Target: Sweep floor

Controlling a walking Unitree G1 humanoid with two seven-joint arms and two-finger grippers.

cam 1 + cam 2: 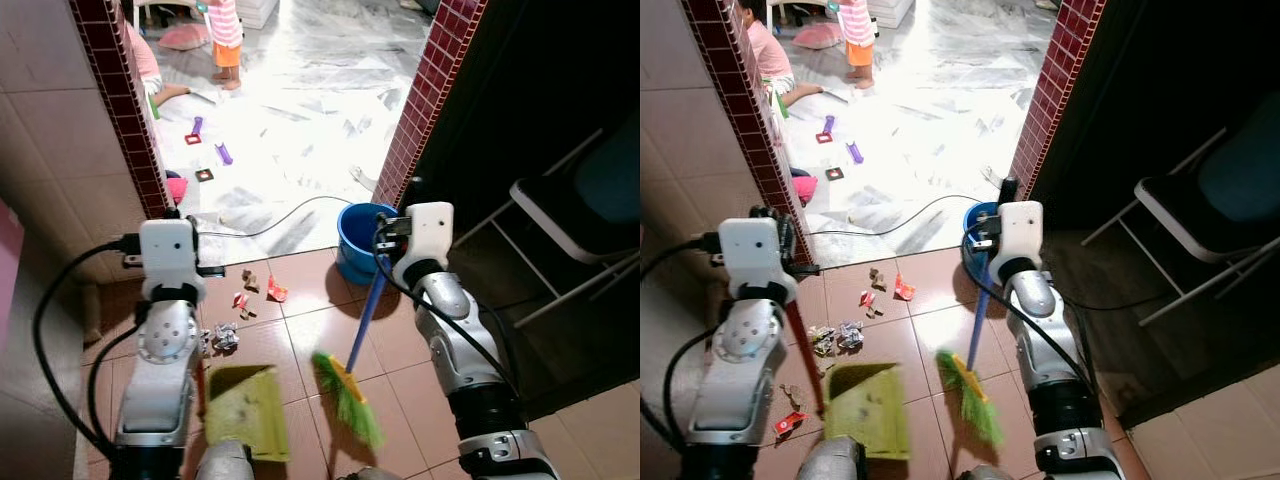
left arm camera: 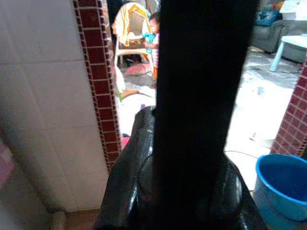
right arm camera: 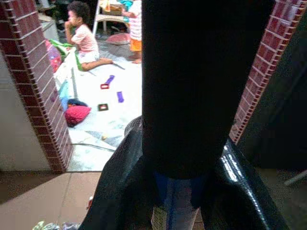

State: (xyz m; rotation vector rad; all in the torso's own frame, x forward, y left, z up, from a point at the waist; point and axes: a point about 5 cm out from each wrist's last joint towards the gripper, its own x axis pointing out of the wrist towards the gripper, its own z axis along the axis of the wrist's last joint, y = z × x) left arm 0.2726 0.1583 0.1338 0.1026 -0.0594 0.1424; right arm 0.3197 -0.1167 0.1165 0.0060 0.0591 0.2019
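Note:
A broom with green bristles (image 1: 350, 400) and a blue handle (image 1: 366, 312) stands tilted on the red-brown tiles. My right gripper (image 1: 409, 194) is shut on its upper part, and the blue handle (image 3: 175, 203) shows below its black top part. A yellow-green dustpan (image 1: 246, 410) rests on the floor to the left of the bristles. Its red handle (image 1: 805, 350) rises toward my left gripper (image 1: 174, 213), which is shut on it. Crumpled wrappers (image 1: 225, 337) and red scraps (image 1: 276, 290) lie just beyond the dustpan. More scraps (image 1: 790, 422) sit beside my left arm.
A blue bucket (image 1: 358, 238) stands by the doorway behind the broom. A folding chair (image 1: 575, 225) is at the right in shadow. A cable (image 1: 290, 215) crosses the threshold. Tiled walls with red brick edges (image 1: 120, 110) frame the doorway. Two children (image 1: 855, 35) and small toys (image 1: 222, 153) are in the bright room beyond.

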